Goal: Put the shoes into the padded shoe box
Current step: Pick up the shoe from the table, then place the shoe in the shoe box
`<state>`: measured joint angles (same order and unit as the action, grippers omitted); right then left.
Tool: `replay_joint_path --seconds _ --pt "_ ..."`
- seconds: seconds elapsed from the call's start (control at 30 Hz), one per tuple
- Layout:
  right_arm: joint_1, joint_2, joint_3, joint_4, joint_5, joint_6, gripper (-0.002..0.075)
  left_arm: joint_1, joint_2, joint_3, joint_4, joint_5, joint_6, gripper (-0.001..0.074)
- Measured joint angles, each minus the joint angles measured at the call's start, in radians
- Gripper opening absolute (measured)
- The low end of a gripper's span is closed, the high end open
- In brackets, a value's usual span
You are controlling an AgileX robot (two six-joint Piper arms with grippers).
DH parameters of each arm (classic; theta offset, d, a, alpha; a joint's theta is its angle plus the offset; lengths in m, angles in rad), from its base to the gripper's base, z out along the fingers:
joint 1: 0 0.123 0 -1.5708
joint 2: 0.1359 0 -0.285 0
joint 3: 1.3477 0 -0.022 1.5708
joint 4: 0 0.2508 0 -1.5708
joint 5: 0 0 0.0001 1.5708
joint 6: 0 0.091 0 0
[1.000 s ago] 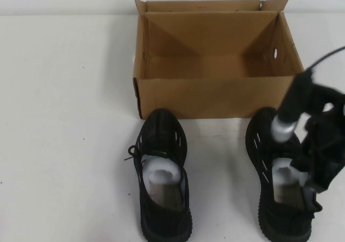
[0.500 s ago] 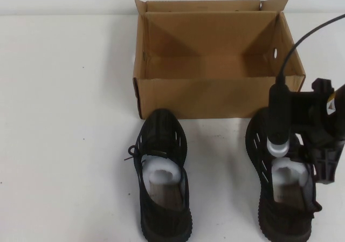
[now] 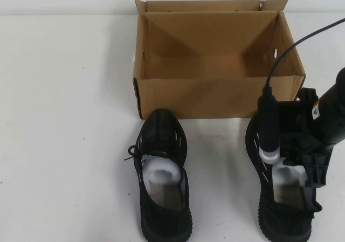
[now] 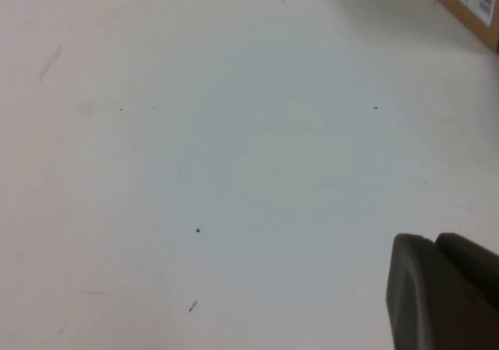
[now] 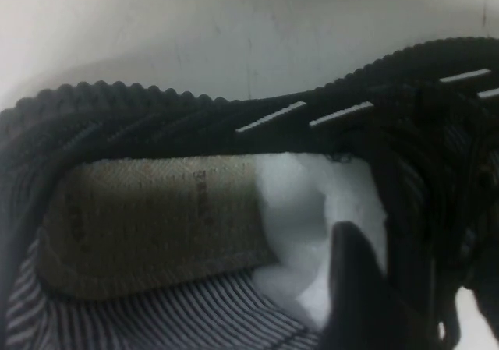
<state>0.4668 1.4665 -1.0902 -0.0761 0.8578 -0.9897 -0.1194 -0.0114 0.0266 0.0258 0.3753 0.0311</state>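
Your right gripper [image 3: 302, 158] is sitting low over the right shoe [image 3: 280, 199], down at its opening; one finger [image 5: 355, 288] is dipping inside against the white stuffing [image 5: 300, 202], the other is at the shoe's outer side, so the collar wall is sitting between parted fingers. You can't tell whether they're pinching it yet. The shoe is resting flat on the table [image 3: 64, 118].

Your left gripper [image 4: 444, 291] is showing only as a dark corner in the left wrist view, hanging over bare table with a corner of the box [image 4: 468, 7] at the frame's edge; you cannot tell how its fingers stand.

Largest down: the box [image 3: 215, 94] is standing open at centre back, nothing lying in it, a round hole in its right wall. Both shoes are lying just in front of it, toes pointing at it, well apart from each other. The left shoe [image 3: 161, 172] is sitting untouched, white stuffing in its opening, lace ends trailing off its left side.
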Motion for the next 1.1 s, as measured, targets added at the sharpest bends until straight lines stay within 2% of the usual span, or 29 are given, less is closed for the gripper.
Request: replay_joint_path --seconds 0.3,0.57,0.77,0.93,1.1 --pt "-0.012 0.004 0.0 -0.035 0.047 0.044 -0.0008 0.0 0.0 0.0 0.0 0.0 0.0 -0.0004" --pt "0.03 -0.082 -0.005 -0.078 0.063 0.267 -0.0008 0.0 0.0 0.0 0.0 0.0 0.0 -0.0004" --pt "0.094 -0.192 -0.045 -0.094 0.067 0.599 -0.0008 0.0 0.0 0.0 0.0 0.0 0.0 -0.0004" --pt "0.169 -0.222 -0.105 -0.129 0.099 0.962 -0.0008 0.0 0.0 0.0 0.0 0.0 0.0 -0.0004" --pt "0.205 -0.22 -0.134 -0.15 0.082 1.289 -0.0008 0.0 0.0 0.0 0.0 0.0 0.0 -0.0004"
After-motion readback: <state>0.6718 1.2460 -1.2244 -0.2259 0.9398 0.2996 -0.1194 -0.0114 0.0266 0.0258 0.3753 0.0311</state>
